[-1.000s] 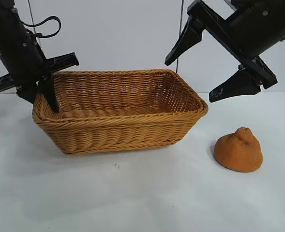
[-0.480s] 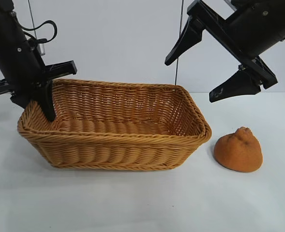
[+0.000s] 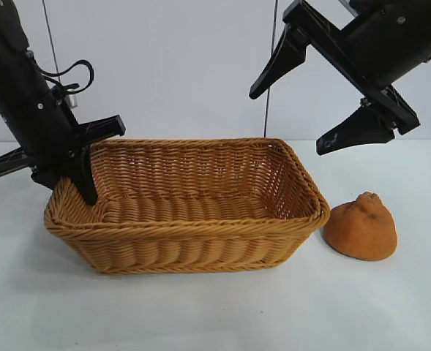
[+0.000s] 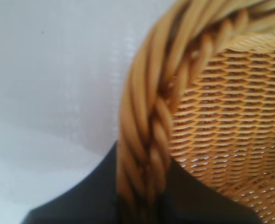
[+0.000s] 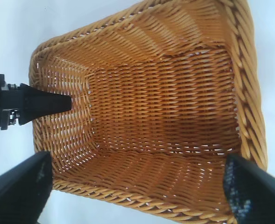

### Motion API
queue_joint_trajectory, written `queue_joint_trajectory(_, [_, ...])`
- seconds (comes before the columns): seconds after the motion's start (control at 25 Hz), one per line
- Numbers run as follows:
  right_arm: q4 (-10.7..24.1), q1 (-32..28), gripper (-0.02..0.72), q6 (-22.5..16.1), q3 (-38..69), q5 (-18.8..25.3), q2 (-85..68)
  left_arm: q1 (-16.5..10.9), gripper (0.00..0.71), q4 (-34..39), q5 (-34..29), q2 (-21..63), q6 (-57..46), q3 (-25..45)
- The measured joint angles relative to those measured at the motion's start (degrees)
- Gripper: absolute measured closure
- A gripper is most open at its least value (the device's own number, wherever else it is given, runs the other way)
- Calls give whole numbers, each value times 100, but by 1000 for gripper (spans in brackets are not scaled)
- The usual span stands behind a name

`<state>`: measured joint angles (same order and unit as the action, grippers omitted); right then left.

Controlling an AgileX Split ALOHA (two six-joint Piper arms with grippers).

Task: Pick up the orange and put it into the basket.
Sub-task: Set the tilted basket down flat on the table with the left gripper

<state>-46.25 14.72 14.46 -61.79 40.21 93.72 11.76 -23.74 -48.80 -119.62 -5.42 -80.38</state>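
Basket shift: the golden-tan woven wicker basket [image 3: 189, 208] has slid toward the lumpy orange-brown orange [image 3: 361, 226] over the last second and now sits level on the white table [image 3: 215, 314], right rim corner almost touching the fruit. Left gripper [image 3: 83, 186] is clamped on the braided rim at the left end, one finger inside. Right gripper [image 3: 306, 110] hangs wide open and empty above the basket's right end. Orange remains untouched on the table. Judgement: shorter carry now; pick not yet started.
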Motion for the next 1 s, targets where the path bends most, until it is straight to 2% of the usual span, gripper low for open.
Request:
queue_joint_trajectory(0.16, [16, 0, 23, 0, 0, 0, 0, 0, 627, -32, 21, -79, 24, 0])
queue_joint_trajectory(0.24, [16, 0, 23, 0, 0, 0, 0, 0, 600, -40, 21, -79, 31, 0])
queue_joint_trajectory(0.28, [16, 0, 23, 0, 0, 0, 0, 0, 560, -58, 21, -79, 38, 0])
queue_joint_trajectory(0.36, [16, 0, 23, 0, 0, 0, 0, 0, 436, -106, 21, -79, 45, 0])
queue_joint_trajectory(0.48, [16, 0, 23, 0, 0, 0, 0, 0, 207, -128, 21, -79, 45, 0])
queue_joint_trajectory(0.56, [16, 0, 23, 0, 0, 0, 0, 0, 142, -123, -26, -79, 45, -53])
queue_joint_trajectory(0.8, [18, 0, 23, 0, 0, 0, 0, 0, 100, -72, -718, -79, 45, -673])
queue_joint_trajectory(1.0, [23, 0, 23, 0, 0, 0, 0, 0, 98, 606, -1494, -57, 45, -1646])
